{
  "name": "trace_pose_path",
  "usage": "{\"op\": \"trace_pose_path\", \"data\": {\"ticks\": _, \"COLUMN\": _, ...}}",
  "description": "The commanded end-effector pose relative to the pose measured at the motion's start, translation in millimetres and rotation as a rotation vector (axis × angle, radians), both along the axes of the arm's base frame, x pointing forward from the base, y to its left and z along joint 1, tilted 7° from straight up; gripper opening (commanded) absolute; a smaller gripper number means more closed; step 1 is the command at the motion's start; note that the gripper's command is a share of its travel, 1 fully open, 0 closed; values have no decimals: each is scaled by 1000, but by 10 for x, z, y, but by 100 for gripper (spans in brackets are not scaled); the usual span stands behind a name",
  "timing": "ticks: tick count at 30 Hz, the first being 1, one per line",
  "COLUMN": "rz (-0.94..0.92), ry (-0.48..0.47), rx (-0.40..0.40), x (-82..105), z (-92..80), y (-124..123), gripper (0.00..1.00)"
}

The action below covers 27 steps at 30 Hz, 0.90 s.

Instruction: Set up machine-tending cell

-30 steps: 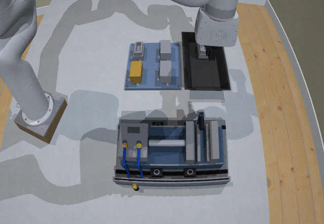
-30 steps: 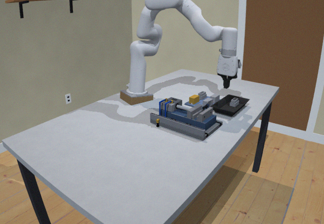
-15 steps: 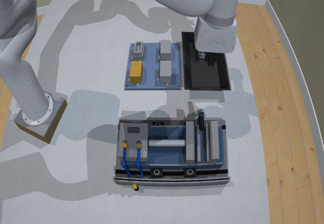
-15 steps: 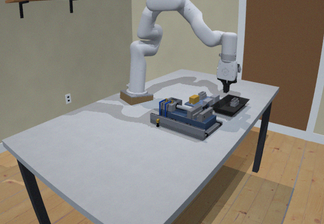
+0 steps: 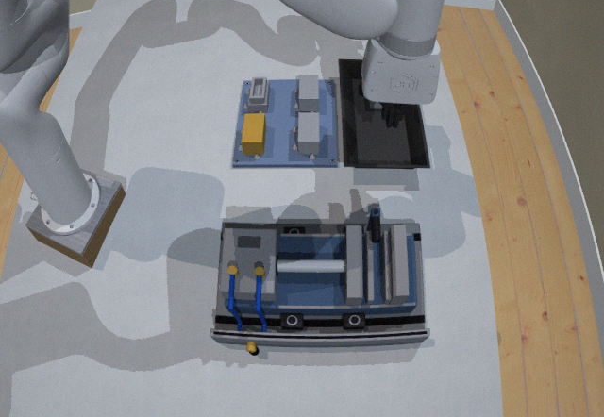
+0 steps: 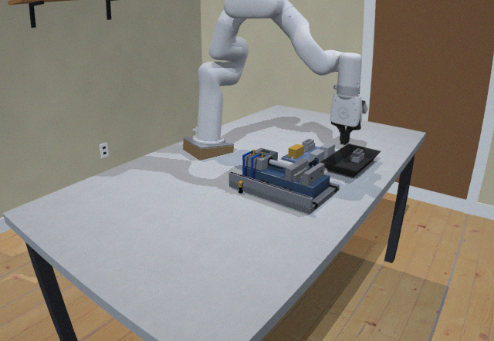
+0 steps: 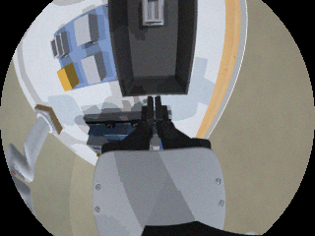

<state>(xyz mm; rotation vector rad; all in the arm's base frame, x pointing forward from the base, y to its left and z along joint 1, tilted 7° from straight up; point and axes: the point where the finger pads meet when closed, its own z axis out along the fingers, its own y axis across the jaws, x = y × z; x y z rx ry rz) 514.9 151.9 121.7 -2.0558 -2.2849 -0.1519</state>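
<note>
Gripper (image 6: 344, 134) is pinched closed on nothing, hanging over the outfeed tray (image 6: 369, 157), 1 finished part (image 6: 356, 155) below it.

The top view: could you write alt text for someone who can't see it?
A white robot arm's shut, empty end effector hangs over a black outfeed tray. Beside the tray, a blue infeed plate holds two grey blanks, one brass blank and a pocketed finished part; nearer the viewer, an open vise sits unloaded.
</note>
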Motion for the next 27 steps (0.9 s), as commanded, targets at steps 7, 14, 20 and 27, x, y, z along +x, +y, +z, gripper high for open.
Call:
{"op": "trace_pose_path", "data": {"ticks": 7, "rz": -1, "ry": -4, "rx": 1, "x": 14, "z": 14, "y": 1, "gripper": 0}}
{"op": "trace_pose_path", "data": {"ticks": 14, "rz": -1, "ry": -4, "rx": 1, "x": 14, "z": 14, "y": 1, "gripper": 0}}
{"op": "trace_pose_path", "data": {"ticks": 20, "rz": -1, "ry": -4, "rx": 1, "x": 14, "z": 14, "y": 1, "gripper": 0}}
{"op": "trace_pose_path", "data": {"ticks": 27, "rz": -1, "ry": -4, "rx": 1, "x": 14, "z": 14, "y": 1, "gripper": 0}}
